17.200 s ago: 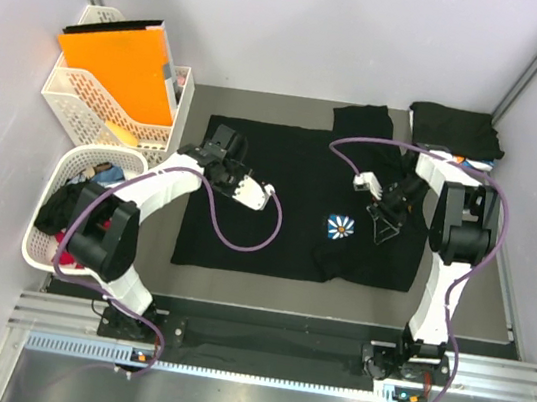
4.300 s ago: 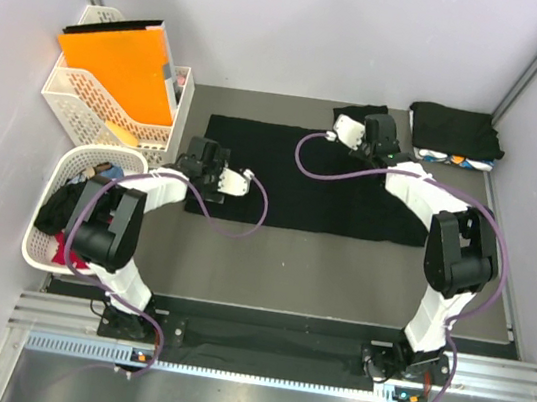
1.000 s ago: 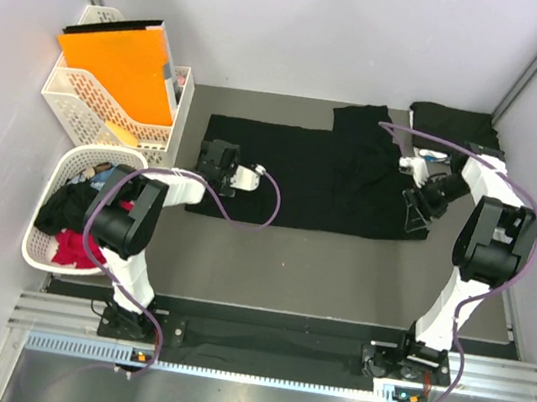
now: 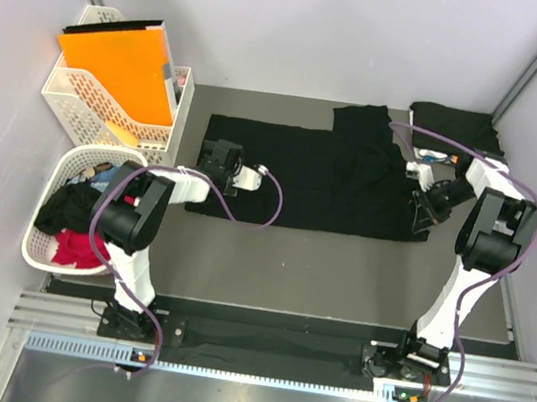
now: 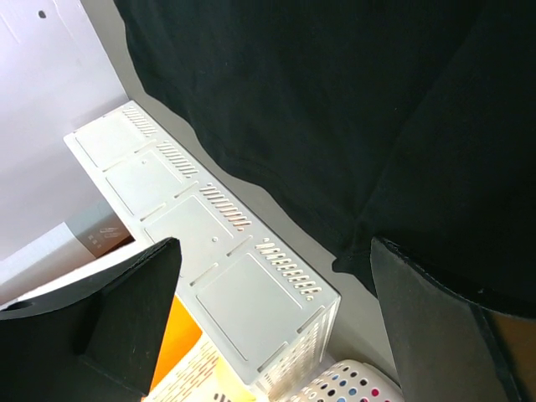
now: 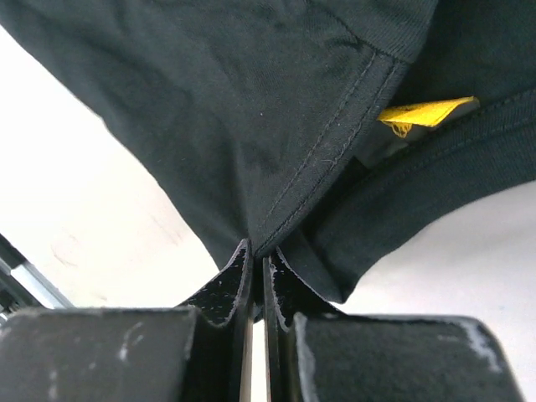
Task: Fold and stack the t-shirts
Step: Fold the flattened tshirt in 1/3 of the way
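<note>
My right gripper (image 4: 420, 206) clamps the black t-shirt (image 4: 303, 176) by its right edge, cloth stretching leftward toward my released left gripper (image 4: 218, 155).

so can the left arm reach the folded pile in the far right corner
Probably not: left hand sits at the spread shirt's left end; the folded pile lies beyond the right arm.

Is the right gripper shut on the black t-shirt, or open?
Shut: the right gripper has its fingertips together, pinching the black t-shirt at its hem.
</note>
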Action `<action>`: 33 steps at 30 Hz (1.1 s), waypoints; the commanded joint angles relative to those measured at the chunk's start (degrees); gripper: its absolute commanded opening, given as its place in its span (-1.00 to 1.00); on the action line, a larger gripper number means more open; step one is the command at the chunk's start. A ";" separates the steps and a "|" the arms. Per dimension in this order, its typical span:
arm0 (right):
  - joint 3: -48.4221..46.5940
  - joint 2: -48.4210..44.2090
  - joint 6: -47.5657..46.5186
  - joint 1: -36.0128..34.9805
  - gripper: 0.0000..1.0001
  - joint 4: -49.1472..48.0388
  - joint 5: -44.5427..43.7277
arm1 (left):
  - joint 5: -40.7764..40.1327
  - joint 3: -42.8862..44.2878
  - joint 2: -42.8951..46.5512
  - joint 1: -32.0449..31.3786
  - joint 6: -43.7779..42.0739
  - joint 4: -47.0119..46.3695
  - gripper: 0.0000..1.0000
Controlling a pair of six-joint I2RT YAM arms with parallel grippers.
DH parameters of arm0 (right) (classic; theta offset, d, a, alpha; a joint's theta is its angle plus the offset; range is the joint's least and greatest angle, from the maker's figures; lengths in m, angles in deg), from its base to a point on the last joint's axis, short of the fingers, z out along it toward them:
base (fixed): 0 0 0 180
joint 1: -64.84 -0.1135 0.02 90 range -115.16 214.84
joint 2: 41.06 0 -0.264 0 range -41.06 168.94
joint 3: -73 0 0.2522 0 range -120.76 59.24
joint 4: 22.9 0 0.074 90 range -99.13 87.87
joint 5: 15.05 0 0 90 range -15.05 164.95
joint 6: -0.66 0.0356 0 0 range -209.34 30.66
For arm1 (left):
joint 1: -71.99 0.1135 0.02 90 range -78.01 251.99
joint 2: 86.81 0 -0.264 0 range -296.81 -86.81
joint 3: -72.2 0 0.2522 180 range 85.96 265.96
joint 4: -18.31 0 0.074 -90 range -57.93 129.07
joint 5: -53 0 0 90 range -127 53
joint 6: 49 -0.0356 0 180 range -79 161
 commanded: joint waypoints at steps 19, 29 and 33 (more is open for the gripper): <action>3.00 -5.81 -1.18 2.08 -0.27 -2.32 -6.26 | -2.87 1.94 -2.93 -0.91 -2.35 0.19 0.98; -3.76 -15.56 4.00 -2.13 -0.18 -5.91 -6.60 | -3.57 4.22 1.20 -2.23 0.90 -0.08 0.98; -6.84 -14.87 10.31 -5.91 -0.18 -11.88 -8.36 | -4.54 3.87 1.56 -2.67 0.90 -1.30 0.98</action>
